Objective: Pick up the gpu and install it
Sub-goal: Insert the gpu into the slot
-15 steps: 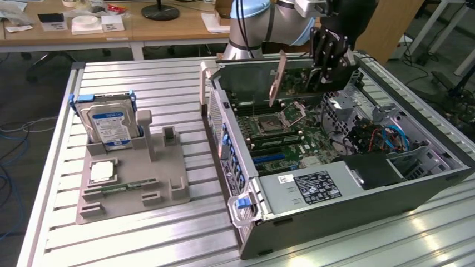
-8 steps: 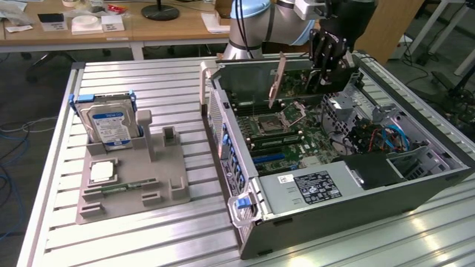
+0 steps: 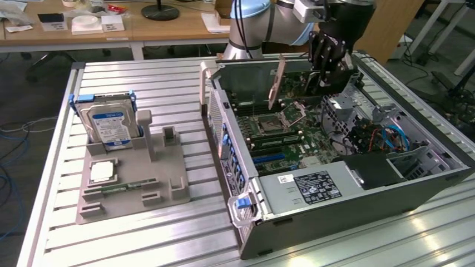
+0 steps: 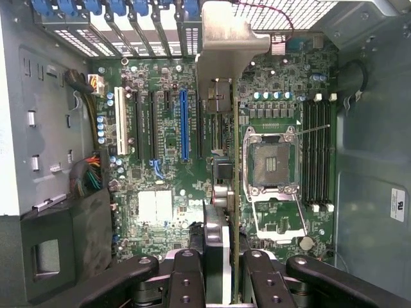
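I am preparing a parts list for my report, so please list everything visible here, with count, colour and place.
Slatted aluminium table: one, silver, under everything.
Open metal computer case: one, grey, exterior view's right.
Flat motherboard: one, green, inside the case.
Box-shaped power supply: one, silver, case's near end.
Thin flat gpu card: one, green, upright above the motherboard.
Plastic parts tray: one, grey, exterior view's left.
Blue-labelled hard drive: one, silver, standing in the tray.
Slim memory stick: one, green, lying in the tray.
Square chip: one, silver, lying in the tray.
Robot arm: one, pale blue-grey, behind the case.
Gripper: one, black, shut on the gpu card.
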Robot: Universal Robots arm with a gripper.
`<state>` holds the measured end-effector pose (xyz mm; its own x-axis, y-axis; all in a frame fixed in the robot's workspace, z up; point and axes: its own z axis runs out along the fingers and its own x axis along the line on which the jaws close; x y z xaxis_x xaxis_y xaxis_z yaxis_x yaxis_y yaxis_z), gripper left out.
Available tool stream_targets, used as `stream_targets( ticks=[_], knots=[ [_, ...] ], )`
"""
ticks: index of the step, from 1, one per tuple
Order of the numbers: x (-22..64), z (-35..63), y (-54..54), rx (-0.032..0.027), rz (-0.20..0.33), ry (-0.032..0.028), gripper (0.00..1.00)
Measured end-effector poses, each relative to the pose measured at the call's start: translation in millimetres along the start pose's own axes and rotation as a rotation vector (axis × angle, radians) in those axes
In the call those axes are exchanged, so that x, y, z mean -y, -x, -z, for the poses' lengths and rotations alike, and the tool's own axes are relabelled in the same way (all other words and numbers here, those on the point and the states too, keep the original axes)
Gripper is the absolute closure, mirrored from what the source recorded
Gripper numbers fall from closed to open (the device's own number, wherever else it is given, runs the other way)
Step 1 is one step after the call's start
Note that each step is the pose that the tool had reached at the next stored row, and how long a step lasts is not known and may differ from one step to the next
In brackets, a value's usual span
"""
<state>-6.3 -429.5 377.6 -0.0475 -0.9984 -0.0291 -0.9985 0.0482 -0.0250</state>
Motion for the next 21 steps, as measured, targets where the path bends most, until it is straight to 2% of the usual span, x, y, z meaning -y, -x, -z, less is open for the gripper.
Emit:
stream_targets(
  ticks=[21],
  knots=[
    [-0.3,-9.9,-0.3,0.0000,0.000,0.0000,0.72]
  ],
)
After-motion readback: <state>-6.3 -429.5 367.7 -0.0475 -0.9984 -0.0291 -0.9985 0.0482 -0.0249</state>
